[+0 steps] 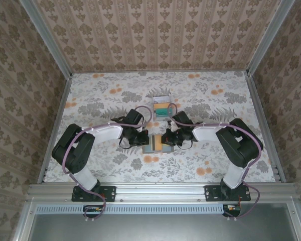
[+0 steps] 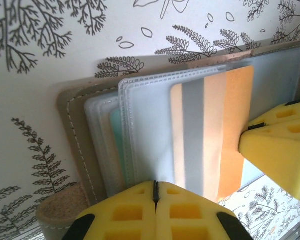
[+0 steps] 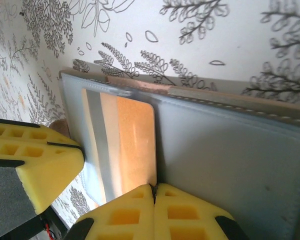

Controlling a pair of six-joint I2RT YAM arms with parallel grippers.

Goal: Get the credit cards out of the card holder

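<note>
The card holder (image 1: 151,146) lies open on the floral table between both grippers, olive outer face (image 2: 72,130) underneath and pale blue-grey lining (image 3: 230,150) up. An orange-tan credit card (image 2: 235,125) with a grey stripe sticks partly out of a clear sleeve. A teal card (image 2: 117,145) shows dimly inside a sleeve further left. My left gripper (image 2: 155,187) is shut on the near edge of the holder's clear sleeve. My right gripper (image 3: 154,189) is shut on the edge of the orange card (image 3: 135,140), opposite the left gripper (image 1: 146,140).
A small white-rimmed box (image 1: 160,108) with teal and orange contents stands just behind the holder. Patterned walls enclose the table on three sides. The right gripper's yellow finger (image 2: 275,145) sits close to the left gripper over the holder.
</note>
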